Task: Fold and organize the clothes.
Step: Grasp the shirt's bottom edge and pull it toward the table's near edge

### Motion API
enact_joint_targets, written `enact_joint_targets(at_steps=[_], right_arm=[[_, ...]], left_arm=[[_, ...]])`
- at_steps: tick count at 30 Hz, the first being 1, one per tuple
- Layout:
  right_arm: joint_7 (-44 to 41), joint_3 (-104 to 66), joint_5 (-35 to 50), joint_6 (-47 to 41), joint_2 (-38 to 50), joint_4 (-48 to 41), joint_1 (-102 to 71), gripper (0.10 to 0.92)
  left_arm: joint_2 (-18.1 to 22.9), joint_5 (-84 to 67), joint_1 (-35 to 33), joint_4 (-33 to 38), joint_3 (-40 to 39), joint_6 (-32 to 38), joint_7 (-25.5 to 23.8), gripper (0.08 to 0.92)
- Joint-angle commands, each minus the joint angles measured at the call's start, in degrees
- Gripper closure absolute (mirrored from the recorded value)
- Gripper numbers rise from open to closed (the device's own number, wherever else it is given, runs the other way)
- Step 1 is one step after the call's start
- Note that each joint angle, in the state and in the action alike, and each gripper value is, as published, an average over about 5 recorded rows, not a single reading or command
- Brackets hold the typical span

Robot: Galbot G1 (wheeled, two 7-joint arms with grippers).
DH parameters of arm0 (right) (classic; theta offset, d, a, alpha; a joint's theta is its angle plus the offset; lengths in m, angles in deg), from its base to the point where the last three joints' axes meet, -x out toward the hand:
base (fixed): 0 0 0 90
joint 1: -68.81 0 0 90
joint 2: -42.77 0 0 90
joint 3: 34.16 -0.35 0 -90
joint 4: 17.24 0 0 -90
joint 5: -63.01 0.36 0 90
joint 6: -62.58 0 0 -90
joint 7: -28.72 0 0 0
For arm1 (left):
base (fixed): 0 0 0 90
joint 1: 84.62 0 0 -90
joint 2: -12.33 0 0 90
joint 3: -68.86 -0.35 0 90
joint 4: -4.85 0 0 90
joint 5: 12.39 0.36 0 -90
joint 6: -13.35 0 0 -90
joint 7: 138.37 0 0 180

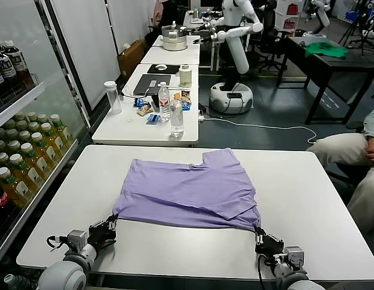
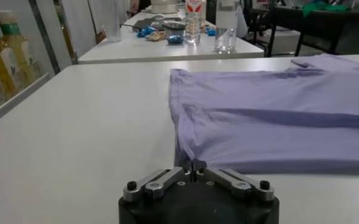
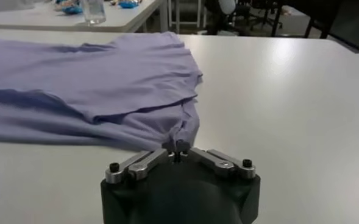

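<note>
A lavender T-shirt (image 1: 187, 187) lies partly folded on the white table (image 1: 307, 181), plain side up, one sleeve pointing to the far side. My left gripper (image 1: 112, 223) is shut on the shirt's near left corner; the left wrist view shows the gripper (image 2: 191, 163) pinching the cloth (image 2: 270, 115). My right gripper (image 1: 259, 234) is shut on the near right corner; the right wrist view shows the gripper (image 3: 178, 146) clamped on the cloth's tip (image 3: 106, 91). Both corners sit low over the table near its front edge.
A second white table (image 1: 126, 130) behind holds bottles (image 1: 176, 115), a tall cup (image 1: 113, 96) and snacks. A drinks shelf (image 1: 23, 157) stands at the left. A seated person (image 1: 356, 157) is at the right. Another robot (image 1: 235, 54) stands farther back.
</note>
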Motion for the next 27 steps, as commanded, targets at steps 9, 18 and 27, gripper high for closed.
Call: enact_joint_targets(at_steps=[9, 18, 27], right_arm=[[-0.5, -8.4, -4.1, -1.2, -0.1, 12.6, -19.3, 0.913], [-0.6, -3.4, -8.0, -2.4, -2.1, 14.6, -15.4, 0.797], [1.6, -7.0, -2.1, -4.2, 0.5, 11.1, 4.4, 0.538]], left_arm=[[-2.9, 6.6, -24.6, 16.3, 3.6, 1.7, 6.2, 0.911], [-2.2, 9.4, -22.2, 20.1, 5.8, 0.3, 8.4, 0.824], [-3.9, 3.8, -9.9, 20.3, 8.9, 0.3, 4.2, 0.565]])
